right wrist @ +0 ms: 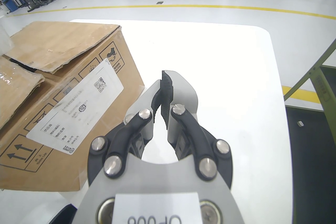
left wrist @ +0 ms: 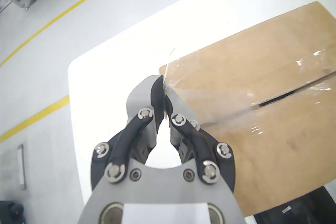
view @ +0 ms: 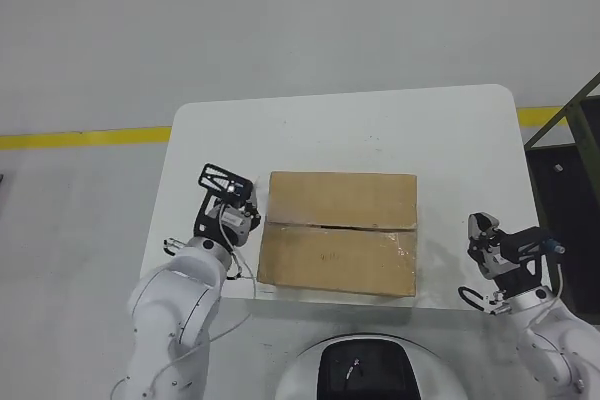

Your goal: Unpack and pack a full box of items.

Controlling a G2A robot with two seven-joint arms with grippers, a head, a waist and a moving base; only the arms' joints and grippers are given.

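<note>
You're barely started, I judge: the box [left wrist: 262, 83] lies shut just ahead of your left gripper [left wrist: 164, 97], which is pinched on the clear tape [left wrist: 172, 75] at the box's nearest edge. Your right gripper [right wrist: 163, 96] is closed on nothing, with the box just beside it. Opening, unpacking and repacking all remain.

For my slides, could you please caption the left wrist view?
Left claw pinching the tape at the edge of the box on a white table.
</note>
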